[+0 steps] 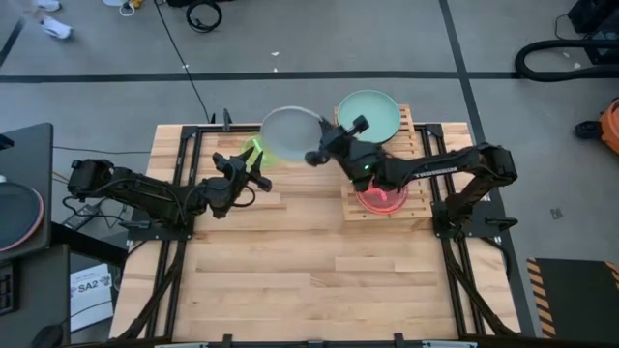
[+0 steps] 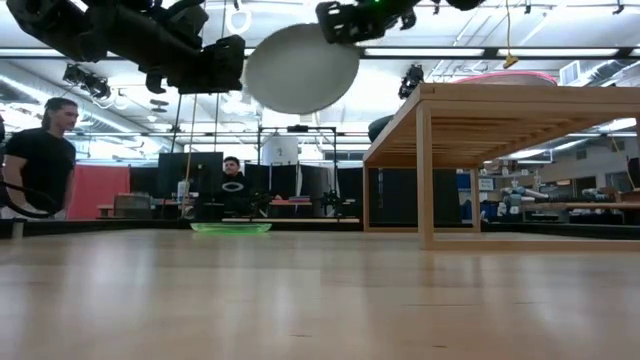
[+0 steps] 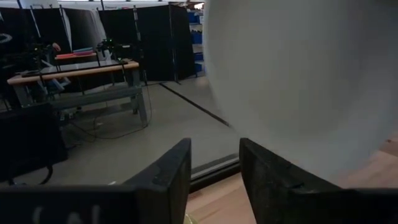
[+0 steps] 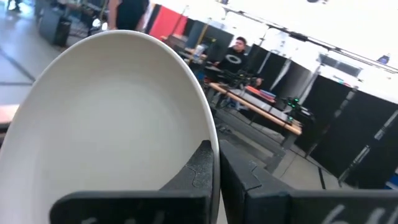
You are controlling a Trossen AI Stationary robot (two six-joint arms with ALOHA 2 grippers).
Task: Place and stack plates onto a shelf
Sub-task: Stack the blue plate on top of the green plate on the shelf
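The right gripper (image 1: 314, 156) clamps the rigid, smooth pale grey round plate (image 1: 293, 133) at its rim, likely slippery; the left gripper (image 1: 253, 170) stands apart.

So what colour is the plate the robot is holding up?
Pale grey. The plate, pinched by the right gripper, shows best in the right wrist view.

Robotics lab: workbenches (image 3: 74, 71), black partitions (image 3: 155, 37), cables (image 1: 203, 14).

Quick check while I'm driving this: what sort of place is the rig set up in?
Most likely a robotics lab or workshop. Beyond the wooden table the views show a concrete floor, black partition screens, workbenches loaded with equipment, and people nearby. Cables trail over the floor.
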